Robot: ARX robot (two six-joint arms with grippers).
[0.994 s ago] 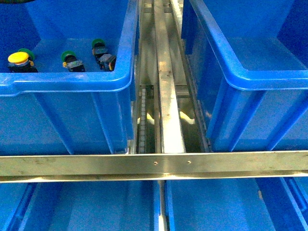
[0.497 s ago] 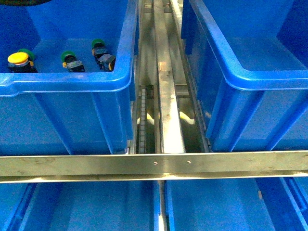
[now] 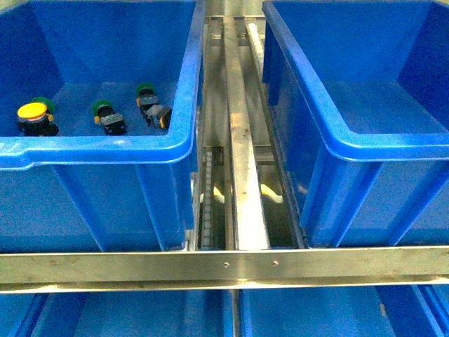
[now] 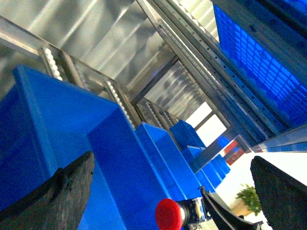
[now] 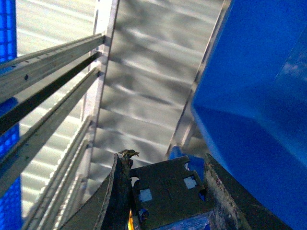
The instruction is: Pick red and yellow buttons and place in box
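Observation:
The yellow button (image 3: 33, 112) lies in the left blue bin (image 3: 105, 149) near its front wall, in the front view. Neither gripper shows in that view. My right gripper (image 5: 165, 163) is shut on the dark body of the red button (image 5: 168, 191), held up in the air beside a blue bin wall (image 5: 259, 96). In the left wrist view the red button's round cap (image 4: 169, 214) shows between the spread fingers of my left gripper (image 4: 171, 158), which is open and empty. The right gripper's finger (image 4: 225, 218) shows behind the cap.
Three green-capped switches (image 3: 104, 109) (image 3: 146, 91) lie beside the yellow button. An empty blue bin (image 3: 351, 133) stands at the right. Metal rails (image 3: 238, 126) run between the bins and a metal crossbar (image 3: 224, 265) spans the front. More blue bins sit below.
The front view has shifted, so both bins sit lower in the picture and show more of their insides. The switches in the left bin have not moved within it.

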